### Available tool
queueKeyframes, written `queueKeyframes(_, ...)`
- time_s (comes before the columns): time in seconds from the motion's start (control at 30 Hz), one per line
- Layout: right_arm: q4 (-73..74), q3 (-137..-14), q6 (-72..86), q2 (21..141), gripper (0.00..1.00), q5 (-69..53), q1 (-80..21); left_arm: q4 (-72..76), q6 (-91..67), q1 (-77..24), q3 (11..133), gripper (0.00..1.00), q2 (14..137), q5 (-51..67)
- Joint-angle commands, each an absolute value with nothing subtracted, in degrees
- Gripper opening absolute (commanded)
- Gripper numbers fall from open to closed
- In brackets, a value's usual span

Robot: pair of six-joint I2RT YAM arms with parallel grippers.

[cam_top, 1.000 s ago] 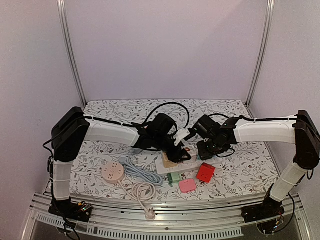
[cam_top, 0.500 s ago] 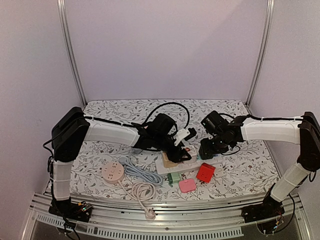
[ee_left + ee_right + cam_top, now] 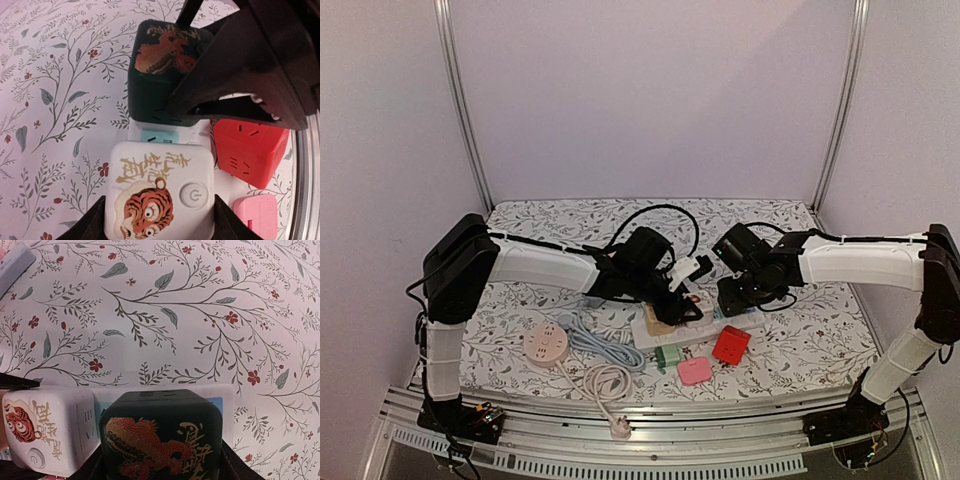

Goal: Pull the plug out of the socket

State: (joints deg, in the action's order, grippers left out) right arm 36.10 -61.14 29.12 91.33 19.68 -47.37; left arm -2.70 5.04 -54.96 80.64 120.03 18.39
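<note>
A white power strip [image 3: 692,326] lies mid-table, also in the left wrist view [image 3: 159,135] and the right wrist view [image 3: 226,399]. Two cube plugs sit in it side by side. My left gripper [image 3: 672,306] [image 3: 159,222] is shut on the white tiger cube plug [image 3: 159,190], one finger on each side. My right gripper [image 3: 733,300] [image 3: 162,465] is shut on the black dragon cube plug [image 3: 162,437], which also shows in the left wrist view [image 3: 160,75]. The white cube shows at the left of the right wrist view [image 3: 47,435]. Both cubes still sit against the strip.
A red cube [image 3: 731,345], a pink adapter [image 3: 695,371] and a green adapter [image 3: 668,356] lie just in front of the strip. A round socket [image 3: 546,343] with a grey cord and a coiled white cable [image 3: 608,382] lie front left. Black cables loop behind the grippers.
My right wrist swung to the right and then a little back left, its gripper staying at the strip's right end. My left arm has not moved.
</note>
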Motion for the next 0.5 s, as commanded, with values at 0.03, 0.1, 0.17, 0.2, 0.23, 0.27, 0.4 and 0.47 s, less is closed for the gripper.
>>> queueKeyframes(0.03,38.4,-66.28,28.8,91.94,0.35,25.86,-51.22,-5.89,2.92,-55.72,79.15,0.34,122.13,16.35)
queueKeyframes(0.1,38.49,-66.46,28.81,92.43,0.35,25.65,-51.66,-5.8,2.89,-55.73,79.1,0.33,122.06,16.26)
queueKeyframes(0.17,38.51,-66.45,28.98,92.76,0.35,25.58,-51.93,-5.72,3.02,-55.72,79.12,0.33,122.0,16.26)
queueKeyframes(0.2,38.56,-66.47,29.13,92.88,0.35,25.63,-51.95,-5.71,2.99,-55.73,79.12,0.33,121.93,16.18)
queueKeyframes(0.23,38.64,-66.38,29.29,92.9,0.35,25.77,-51.94,-5.71,2.97,-55.72,79.1,0.33,121.87,16.17)
queueKeyframes(0.27,38.65,-66.31,29.43,92.83,0.35,25.88,-51.93,-5.71,2.99,-55.72,79.1,0.33,121.85,16.14)
queueKeyframes(0.4,38.59,-66.11,29.72,91.79,0.35,26.25,-51.9,-5.71,3.07,-55.72,79.06,0.33,121.57,15.92)
queueKeyframes(0.47,38.61,-65.97,29.59,91.01,0.35,26.39,-51.9,-5.71,3.07,-55.72,78.98,0.33,121.39,15.82)
